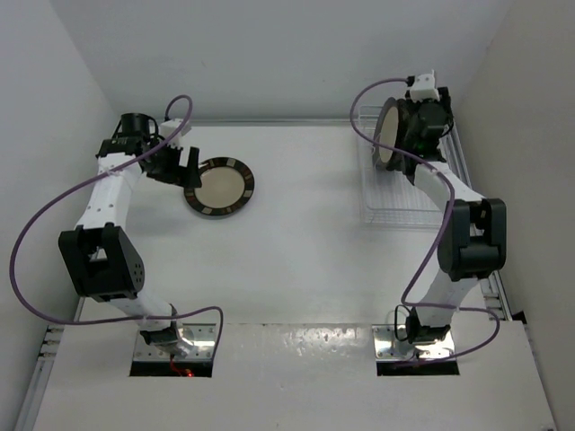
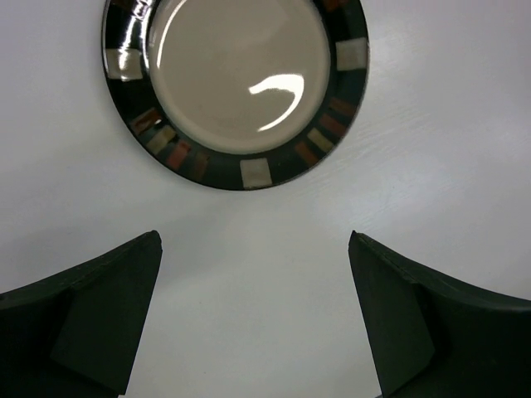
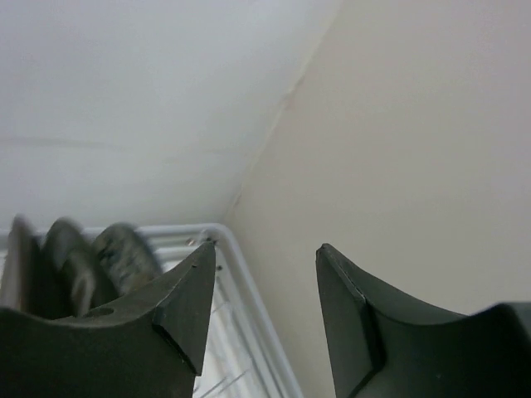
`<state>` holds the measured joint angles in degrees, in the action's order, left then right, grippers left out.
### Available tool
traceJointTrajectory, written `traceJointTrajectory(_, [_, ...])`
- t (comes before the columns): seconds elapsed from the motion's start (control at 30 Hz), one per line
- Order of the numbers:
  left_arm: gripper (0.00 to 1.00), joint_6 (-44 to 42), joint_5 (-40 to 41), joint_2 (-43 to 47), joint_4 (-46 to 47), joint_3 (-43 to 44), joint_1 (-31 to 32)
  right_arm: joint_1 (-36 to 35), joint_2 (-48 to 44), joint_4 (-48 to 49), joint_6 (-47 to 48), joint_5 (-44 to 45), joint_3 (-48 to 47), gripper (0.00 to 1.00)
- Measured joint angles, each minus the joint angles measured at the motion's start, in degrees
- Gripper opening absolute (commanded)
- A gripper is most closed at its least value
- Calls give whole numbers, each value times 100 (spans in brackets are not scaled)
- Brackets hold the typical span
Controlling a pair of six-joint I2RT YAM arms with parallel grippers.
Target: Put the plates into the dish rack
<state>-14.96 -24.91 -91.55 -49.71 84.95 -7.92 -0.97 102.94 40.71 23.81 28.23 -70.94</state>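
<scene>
Plates (image 3: 75, 257) stand on edge in the dish rack (image 1: 395, 208), which sits at about 2 o'clock on the white desk (image 1: 305, 260). Their dark rims are too blurred in the right wrist view to count. From above, one cream face shows upright at the rack's far end, just beside the right arm's wrist. The right fingers (image 3: 170, 319) hang over that end of the rack, parted, with a clear gap and nothing between them. The rack's white rim runs under the gap, and a bare wall fills the view at 12 o'clock. Across the desk at about 10 o'clock, the striped plate (image 1: 220, 187) lies flat, cream centre up, its dark rim marked with pale and reddish blocks. The left fingers (image 2: 99, 315) are spread wide and empty at the plate's 9 o'clock side in the overhead view. In the left wrist view the plate lies at 12 o'clock ahead of them, with bare desk between, not touching.
</scene>
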Motion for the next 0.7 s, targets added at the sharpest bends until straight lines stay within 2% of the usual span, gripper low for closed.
traceJointTrajectory(0.2, [100,949,444,-317,669,-428,129,9,-741,308,109,686,79,63])
traceJointTrajectory(0.33, [98,1648,734,-1161,1045,-671,151,-24,-1421,374,122,911,455,64])
traceJointTrajectory(0.47, [97,2208,1117,-1891,1281,-809,87,-289,-2190,282,136,743,1043,66])
traceJointTrajectory(0.6, [90,2562,1211,-1937,1615,-918,-13,-756,-2914,142,146,542,1659,68])
traceJointTrajectory(0.7, [79,2684,979,-2094,1923,-872,-76,-1060,-3314,125,184,417,2004,68])
